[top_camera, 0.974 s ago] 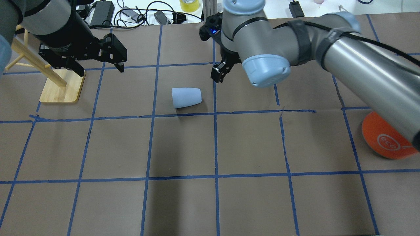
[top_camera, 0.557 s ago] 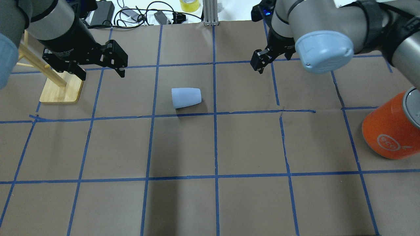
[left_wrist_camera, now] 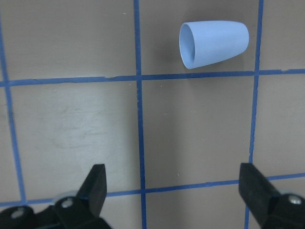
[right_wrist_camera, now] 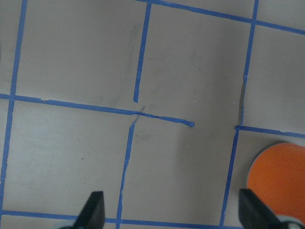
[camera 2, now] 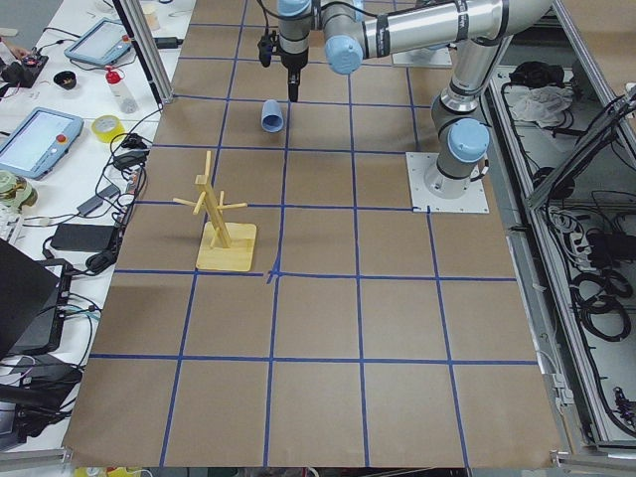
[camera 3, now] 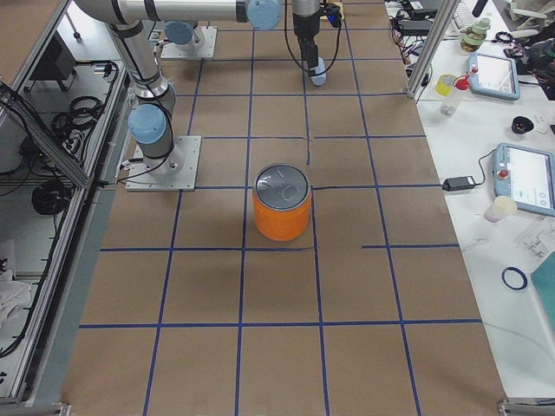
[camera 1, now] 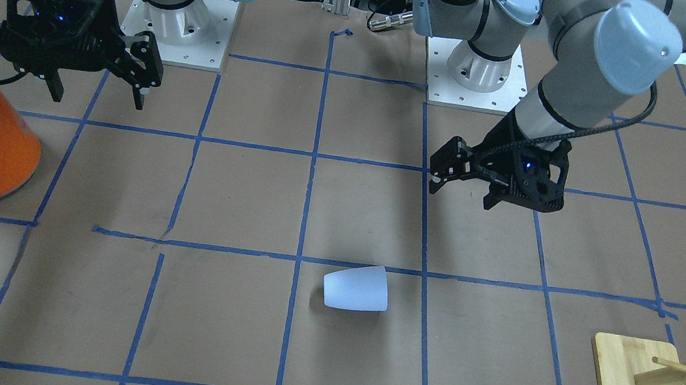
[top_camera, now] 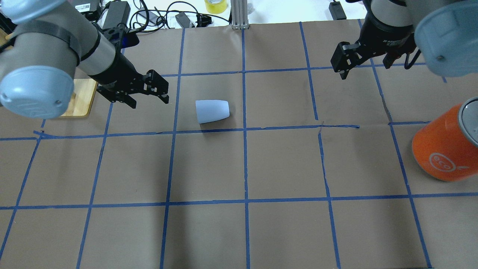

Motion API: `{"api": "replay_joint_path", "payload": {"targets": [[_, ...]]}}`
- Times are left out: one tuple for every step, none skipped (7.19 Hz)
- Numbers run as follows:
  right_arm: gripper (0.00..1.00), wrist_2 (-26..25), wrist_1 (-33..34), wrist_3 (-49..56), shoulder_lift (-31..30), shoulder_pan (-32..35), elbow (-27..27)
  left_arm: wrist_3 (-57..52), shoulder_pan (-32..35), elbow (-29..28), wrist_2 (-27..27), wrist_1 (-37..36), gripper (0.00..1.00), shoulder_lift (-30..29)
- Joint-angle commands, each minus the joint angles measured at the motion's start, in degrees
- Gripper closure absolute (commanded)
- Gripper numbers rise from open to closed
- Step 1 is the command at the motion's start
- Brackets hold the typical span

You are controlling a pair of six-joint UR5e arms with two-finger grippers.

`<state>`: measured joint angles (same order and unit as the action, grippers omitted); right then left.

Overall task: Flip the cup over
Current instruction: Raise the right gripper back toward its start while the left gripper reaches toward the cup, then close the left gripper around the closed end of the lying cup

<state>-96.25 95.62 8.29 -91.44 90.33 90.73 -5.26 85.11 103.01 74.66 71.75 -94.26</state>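
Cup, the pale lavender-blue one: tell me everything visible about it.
The small pale lavender-blue plastic cup is smooth, tapered and handleless, wider at its rim. It lies on its side on the brown paper-covered table, beside a blue tape line. Its open rim faces the robot's left, toward the open left end effector, which is apart from it. Only the table touches it.

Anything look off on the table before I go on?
The cup lies on its side, mouth toward the left gripper. The blue tape grid is torn and crooked at one crossing nearer the orange can. Nothing looks spilled.
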Motion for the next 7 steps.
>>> {"api": "replay_joint_path", "payload": {"targets": [[0.00,0.80,-1.41,-0.73,-0.41,-1.29,0.14,-0.19,-0.91,3.51,-9.31,-9.85,0.00,-7.92],[0.00,1.59,-1.84,-0.82,-0.41,-2.78,0.84,-0.28,-0.91,3.17,-15.27,-10.40,0.00,-11.35],[0.00,1.77,-1.93,-0.82,-0.41,-3.40,0.85,-0.19,-0.91,3.43,-16.64,-13.54,0.00,-13.30],[0.00,1.86,-2.11,-0.99,-0.23,-3.58,0.94,-0.28,-0.91,3.43,-19.78,-14.61,0.00,-15.93],[0.00,1.68,-2.02,-3.26,0.72,-3.67,0.41,-0.45,-0.91,3.43,-22.86,-17.24,0.00,-18.13],[0.00,1.25,-2.02,-4.58,1.08,-3.67,0.41,-0.45,-0.91,3.34,-22.98,-19.18,0.00,-19.98],[0.00,1.76,-2.11,-4.60,1.35,-3.67,0.76,-0.45,-0.91,2.99,-23.33,-19.80,0.00,-21.48]]}}
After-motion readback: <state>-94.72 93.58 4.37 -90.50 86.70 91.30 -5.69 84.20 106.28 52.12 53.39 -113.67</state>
